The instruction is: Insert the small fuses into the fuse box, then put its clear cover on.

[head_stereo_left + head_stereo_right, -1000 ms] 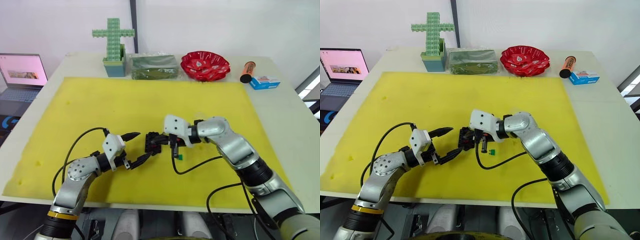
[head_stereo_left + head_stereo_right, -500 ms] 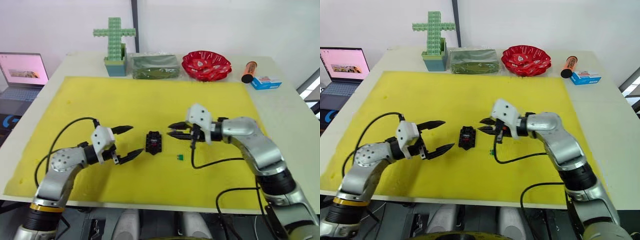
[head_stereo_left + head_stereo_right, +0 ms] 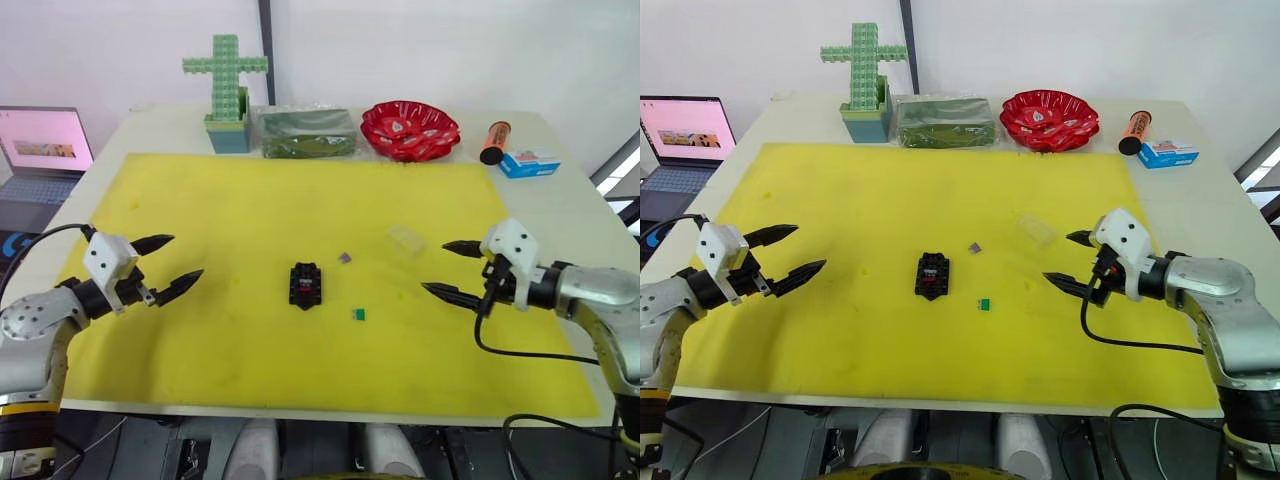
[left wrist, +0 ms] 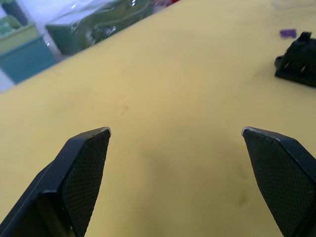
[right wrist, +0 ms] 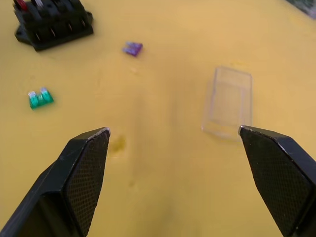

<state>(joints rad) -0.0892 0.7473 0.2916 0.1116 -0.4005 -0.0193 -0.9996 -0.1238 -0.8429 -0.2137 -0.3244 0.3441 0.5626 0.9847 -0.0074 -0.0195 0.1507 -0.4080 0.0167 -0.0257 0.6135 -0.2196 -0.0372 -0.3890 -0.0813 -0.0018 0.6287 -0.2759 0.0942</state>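
Right claw (image 3: 1072,261), wide open and empty, is your nearer one to the green fuse (image 3: 983,303), lying between it and the fuse box (image 3: 932,275); left claw (image 3: 788,251) gapes empty too.

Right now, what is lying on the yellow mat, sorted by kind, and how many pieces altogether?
Loose fuses: 2, one green and one purple
Black fuse box: 1
Clear cover: 1
Total: 4
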